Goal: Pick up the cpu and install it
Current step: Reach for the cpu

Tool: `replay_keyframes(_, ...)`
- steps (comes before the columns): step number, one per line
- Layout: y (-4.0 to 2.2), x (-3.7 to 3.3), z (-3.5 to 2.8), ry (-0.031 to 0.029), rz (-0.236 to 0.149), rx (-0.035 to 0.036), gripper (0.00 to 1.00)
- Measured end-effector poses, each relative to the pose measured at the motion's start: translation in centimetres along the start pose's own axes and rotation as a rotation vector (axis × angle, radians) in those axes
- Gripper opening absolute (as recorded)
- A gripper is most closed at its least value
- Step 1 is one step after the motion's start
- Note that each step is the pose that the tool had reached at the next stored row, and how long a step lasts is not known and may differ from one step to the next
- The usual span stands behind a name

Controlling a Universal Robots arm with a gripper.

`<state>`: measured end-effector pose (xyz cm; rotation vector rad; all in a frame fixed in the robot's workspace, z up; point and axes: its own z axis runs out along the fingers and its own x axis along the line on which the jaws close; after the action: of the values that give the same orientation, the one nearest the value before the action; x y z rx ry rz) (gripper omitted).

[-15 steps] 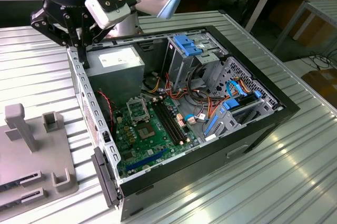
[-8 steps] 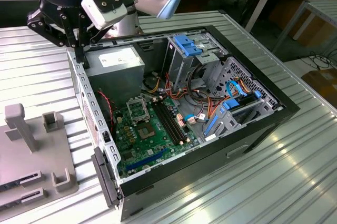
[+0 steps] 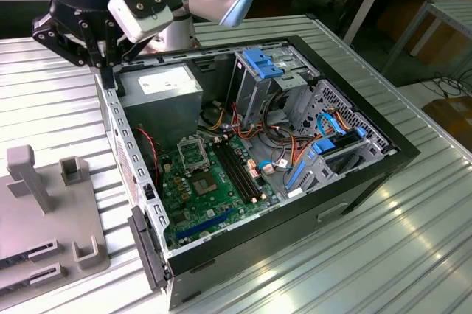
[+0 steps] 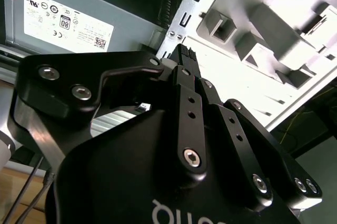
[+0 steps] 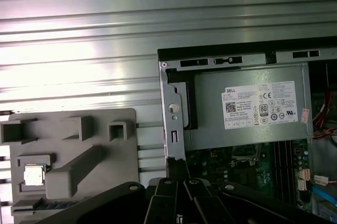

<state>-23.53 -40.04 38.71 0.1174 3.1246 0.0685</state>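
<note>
Black end effector [image 3: 110,79], closed, empty, over computer case [image 3: 310,229] rim; silver-tan square cpu [image 5: 34,175] in grey tray [image 5: 100,129], ungrasped; pickup needs fingers [image 4: 184,92] parted.

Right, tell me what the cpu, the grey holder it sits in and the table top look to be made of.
The cpu: metal face, pale silver-tan with a dull sheen. The grey holder: probably moulded or printed plastic, going by its matte, even grey and blocky shapes. The table top: likely aluminium, as its ribbed silver slats carry bright streaks of glare.
</note>
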Motion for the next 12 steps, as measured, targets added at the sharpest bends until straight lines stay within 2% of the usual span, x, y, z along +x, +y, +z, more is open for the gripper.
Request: replay_keyframes(12,-0.09,0.84,0.09,0.0000,0.000,0.0000,0.11)
